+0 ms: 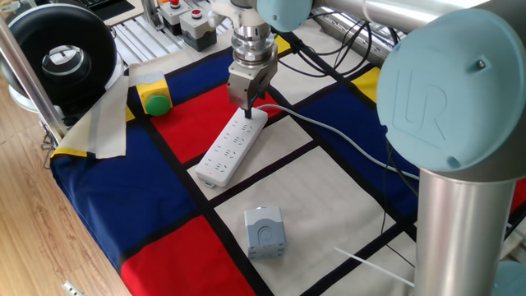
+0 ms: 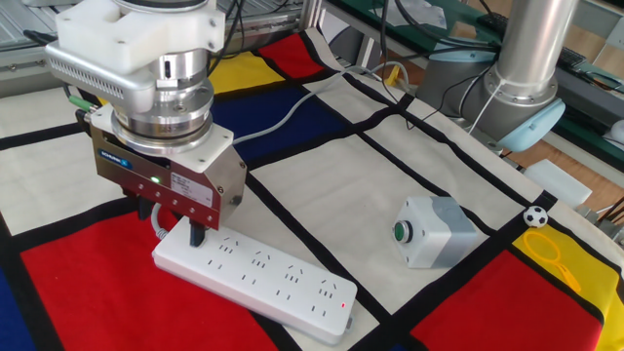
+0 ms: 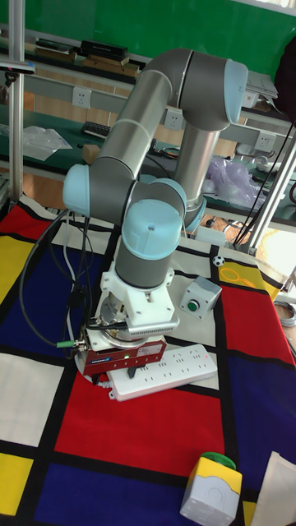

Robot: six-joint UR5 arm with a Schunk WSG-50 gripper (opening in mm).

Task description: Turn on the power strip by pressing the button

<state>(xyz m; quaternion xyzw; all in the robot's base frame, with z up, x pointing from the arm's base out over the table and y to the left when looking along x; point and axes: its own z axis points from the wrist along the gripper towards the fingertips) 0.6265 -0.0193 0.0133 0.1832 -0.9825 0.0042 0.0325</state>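
The white power strip (image 1: 229,149) (image 2: 261,281) (image 3: 167,370) lies flat partly on the red patch and partly on a white patch of the checked cloth, and its pale grey cord (image 1: 329,128) (image 2: 281,123) runs off from one end. My gripper (image 1: 248,111) (image 2: 194,235) (image 3: 111,375) stands upright over that corded end. Its dark fingers stand apart, one with its tip at the strip's top and the other off beyond the strip's end. The button is hidden under that tip. A small red dot (image 2: 344,305) shows at the strip's other end.
A grey cube box with a green button (image 1: 265,233) (image 2: 434,232) (image 3: 200,297) sits apart from the strip. A yellow-housed green dome button (image 1: 154,99) (image 3: 211,485) and red buttons (image 1: 185,20) are farther off. The arm's base column (image 1: 460,222) stands close by.
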